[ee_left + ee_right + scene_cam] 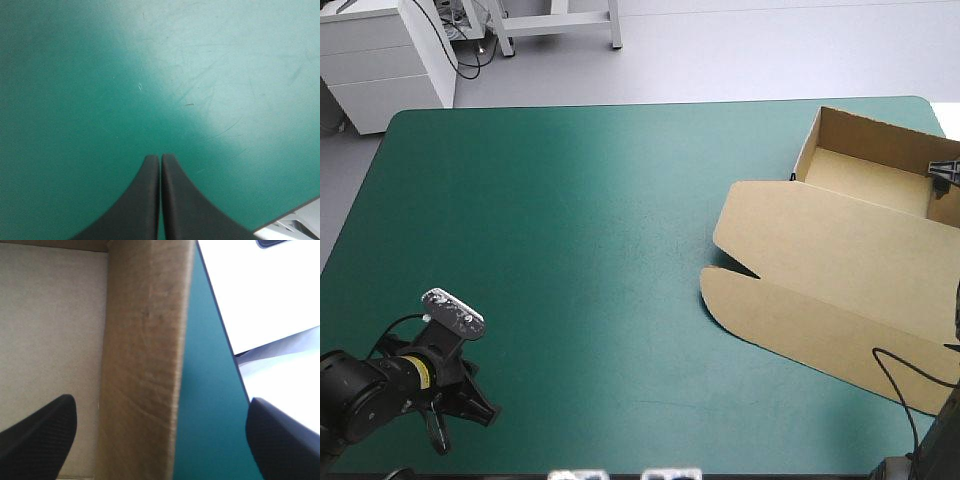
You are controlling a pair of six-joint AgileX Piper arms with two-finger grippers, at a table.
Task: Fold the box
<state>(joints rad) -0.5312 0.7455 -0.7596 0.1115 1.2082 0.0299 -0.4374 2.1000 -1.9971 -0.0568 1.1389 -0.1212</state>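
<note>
Near the tabletop's near left corner, the left gripper [160, 159] is closed on nothing, its two black fingers [135, 205] pressed together into one pointed arch above the bare teal-green cover [100, 75]. A short stretch of the tabletop's edge shows just beside them. This gripper hangs well apart from the box [865, 172]. Over by the far right corner, the right gripper [162, 407] stands wide open and straddles the box's raised right-hand wall [142, 365]. One finger [40, 437] is on the inner side, above the pale floor of the tray [50, 330]. The other [282, 440] is on the outer side, above the narrow strip of cover along the tabletop's right edge. Neither finger touches the wall, and the tips hang clear of the surfaces below. The box itself is an open tray with its walls upright, set close to the far right corner and turned a little against the edges. Its lid [820, 270] lies flat on the cover, joined to the tray's near wall and reaching toward the near edge, with rounded flaps [732, 232] at its left end.
</note>
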